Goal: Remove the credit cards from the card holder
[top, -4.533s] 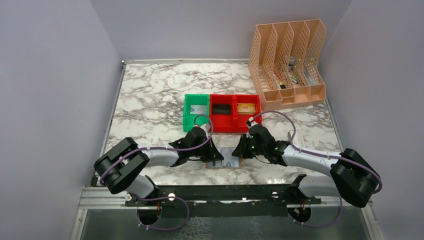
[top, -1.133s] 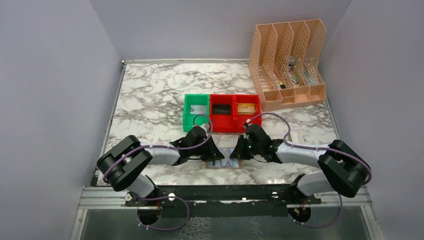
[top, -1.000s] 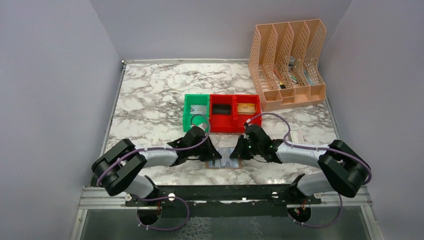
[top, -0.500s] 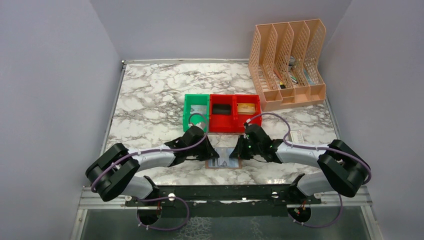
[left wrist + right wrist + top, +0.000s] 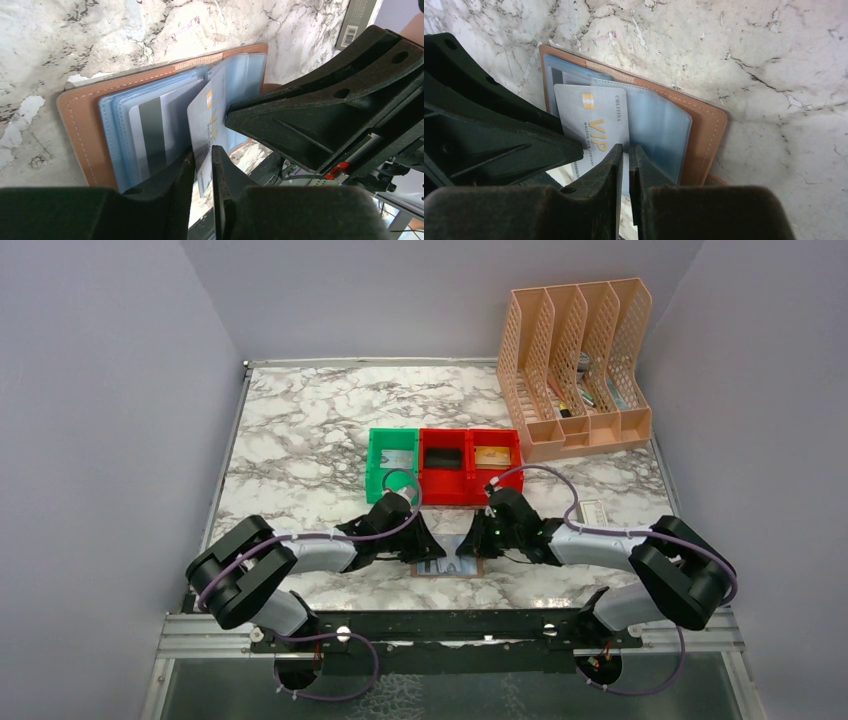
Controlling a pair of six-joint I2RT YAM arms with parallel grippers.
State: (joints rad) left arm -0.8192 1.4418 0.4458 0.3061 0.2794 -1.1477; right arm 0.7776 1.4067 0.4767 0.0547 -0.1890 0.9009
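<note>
At the near edge of the marble table (image 5: 300,430), the overhead view shows me little of the card holder (image 5: 447,570). Both grippers crowd over it and only its front strip shows. The wrist cameras give me more: it lies open and flat, brown outside with pale blue pockets inside, and my own fingers cut off its near end in each view.

I count two cards at it. A striped grey card (image 5: 152,135) is seated in a pocket, and a silver VIP card (image 5: 591,132) sticks partway out, tilted up. Its small print is too fine to read.

The left gripper (image 5: 202,155) keeps a narrow gap with that card's lower edge standing in it. Whether the fingers press on it I cannot tell. The right gripper (image 5: 625,149) is closed to a slit, tips on the holder where the card's edge meets a blue pocket. Whether anything is nipped in the slit is hidden from me.

Behind them three bins stand in a touching row: one green bin (image 5: 373,470), the middle red bin (image 5: 445,488) and the right red bin (image 5: 495,484). Each holds one card: a light card (image 5: 399,457), a black card (image 5: 444,457) and a tan card (image 5: 491,454).

One peach file rack (image 5: 575,360) with four slots stands far right, its contents too jumbled to sort out. One white box (image 5: 593,510) lies near the right arm, small and indistinct.
</note>
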